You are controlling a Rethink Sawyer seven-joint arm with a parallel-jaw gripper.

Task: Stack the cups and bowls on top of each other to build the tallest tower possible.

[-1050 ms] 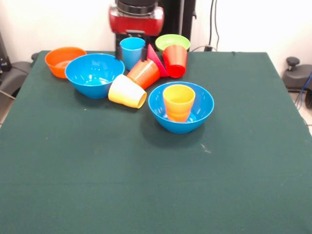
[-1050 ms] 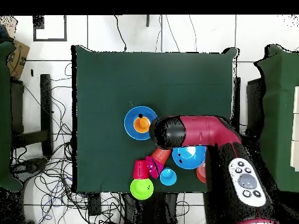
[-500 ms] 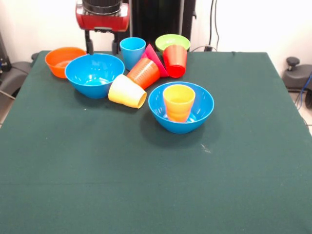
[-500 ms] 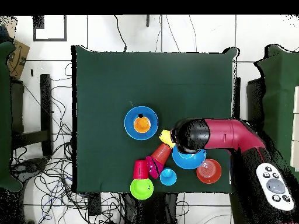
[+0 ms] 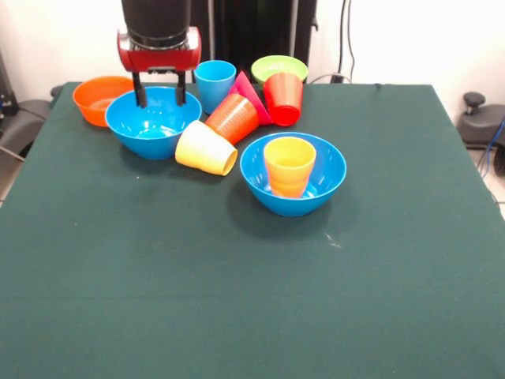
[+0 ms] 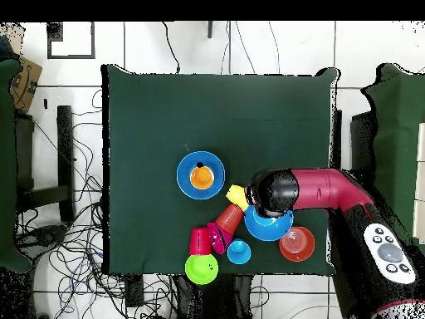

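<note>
I count five cups: a light blue one (image 5: 215, 84) upright at upper centre of the front view, a red one (image 5: 283, 98) beside it, an orange one (image 5: 233, 118) and a pale yellow one (image 5: 206, 148) lying on their sides, and a yellow-orange one (image 5: 289, 166) standing inside a blue bowl (image 5: 293, 174) mid-frame. Five bowls too: that one, a second blue bowl (image 5: 154, 121) at upper left, an orange bowl (image 5: 102, 98) behind it, a lime-green bowl (image 5: 278, 68) at the top, and a pink-red bowl (image 5: 251, 96) tipped on edge, mostly hidden between cups.

My gripper (image 5: 161, 91) hangs open and empty, two fingers apart over the upper-left blue bowl. Whether the tips touch it, I cannot tell. In the overhead view my arm covers the gripper.
</note>
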